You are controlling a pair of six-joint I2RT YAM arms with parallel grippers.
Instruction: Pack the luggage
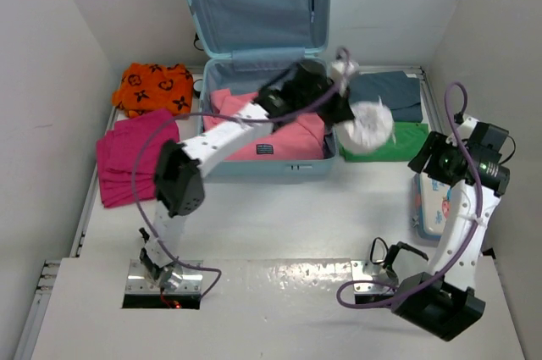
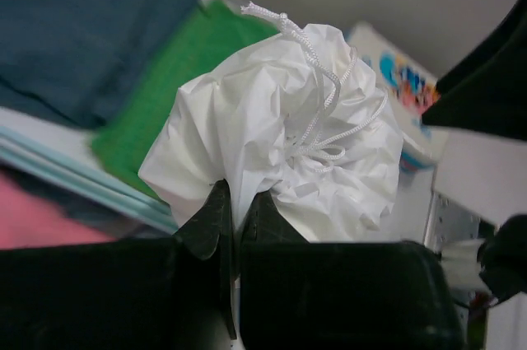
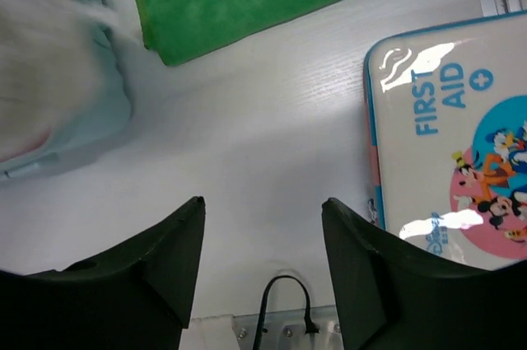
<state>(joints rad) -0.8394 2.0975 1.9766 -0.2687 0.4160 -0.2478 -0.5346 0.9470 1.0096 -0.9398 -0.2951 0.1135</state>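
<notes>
The luggage (image 1: 269, 168) lies open at the back of the table, its lid (image 1: 254, 4) standing upright and a pink garment (image 1: 271, 127) folded in its base. My left gripper (image 1: 344, 113) reaches across the luggage's right edge. It is shut on a crumpled white drawstring bag (image 1: 369, 126), which hangs above the green cloth. In the left wrist view the fingers (image 2: 216, 220) pinch a fold of the bag (image 2: 280, 132). My right gripper (image 3: 262, 210) stands open above bare table, holding nothing, beside the first-aid box (image 3: 453, 128).
An orange patterned garment (image 1: 154, 87) and a magenta one (image 1: 131, 157) lie left of the luggage. A dark blue garment (image 1: 389, 93) and a green cloth (image 1: 400, 138) lie to its right. The first-aid box (image 1: 430, 207) sits near the right arm.
</notes>
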